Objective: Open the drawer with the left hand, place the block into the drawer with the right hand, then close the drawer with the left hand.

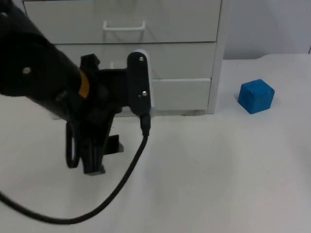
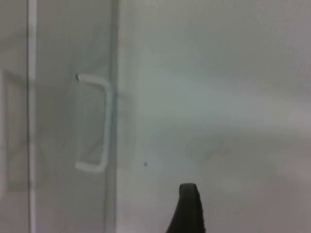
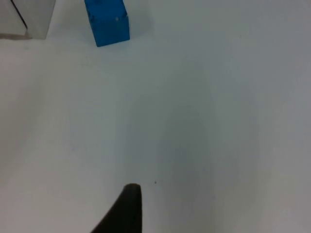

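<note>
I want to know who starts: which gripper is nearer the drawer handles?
Left. The left gripper hovers just in front of the drawer unit, facing a handle. The right gripper waits over bare table, nearer the blue block.

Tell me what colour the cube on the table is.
Blue: the small blue cube rests on the white table top right of the white drawer cabinet, clearest in top view.

no readable text, labels or numbers, perhaps lost to blur

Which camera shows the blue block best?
The top view: the whole blue block sits on the white table right of the drawer unit. The right wrist view crops its far end.
</note>
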`<move>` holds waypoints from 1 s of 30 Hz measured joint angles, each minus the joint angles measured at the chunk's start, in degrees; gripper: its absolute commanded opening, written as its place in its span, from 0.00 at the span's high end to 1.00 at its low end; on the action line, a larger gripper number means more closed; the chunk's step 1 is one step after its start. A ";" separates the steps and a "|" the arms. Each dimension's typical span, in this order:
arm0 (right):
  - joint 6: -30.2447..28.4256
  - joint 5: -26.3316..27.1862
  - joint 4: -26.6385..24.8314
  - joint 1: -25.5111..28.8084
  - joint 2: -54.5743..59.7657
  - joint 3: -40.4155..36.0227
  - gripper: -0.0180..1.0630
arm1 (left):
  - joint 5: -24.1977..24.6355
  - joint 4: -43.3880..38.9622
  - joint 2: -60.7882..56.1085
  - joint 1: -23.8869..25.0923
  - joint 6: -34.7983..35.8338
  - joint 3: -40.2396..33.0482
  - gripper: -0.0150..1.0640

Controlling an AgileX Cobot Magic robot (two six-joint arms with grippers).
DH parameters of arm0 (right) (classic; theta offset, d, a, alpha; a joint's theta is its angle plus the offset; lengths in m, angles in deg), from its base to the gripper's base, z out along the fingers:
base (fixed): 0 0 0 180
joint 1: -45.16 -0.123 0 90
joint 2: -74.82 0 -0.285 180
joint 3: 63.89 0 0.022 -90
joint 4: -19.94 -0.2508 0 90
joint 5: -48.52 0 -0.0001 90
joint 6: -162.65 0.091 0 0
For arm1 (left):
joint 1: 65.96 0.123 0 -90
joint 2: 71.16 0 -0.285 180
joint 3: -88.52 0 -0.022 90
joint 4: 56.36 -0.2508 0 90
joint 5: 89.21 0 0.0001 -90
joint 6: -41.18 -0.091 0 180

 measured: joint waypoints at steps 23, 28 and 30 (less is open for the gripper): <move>0.49 0.45 0.00 0.00 0.00 0.00 0.01 | 9.89 -71.27 14.74 -3.42 59.15 7.12 0.39; 0.49 0.79 0.00 0.00 0.00 0.00 0.01 | 9.26 -76.45 16.89 -3.42 65.88 8.20 0.39; 0.49 0.79 0.00 0.00 0.00 0.00 0.01 | 9.51 -76.74 17.54 -3.42 67.14 8.90 0.39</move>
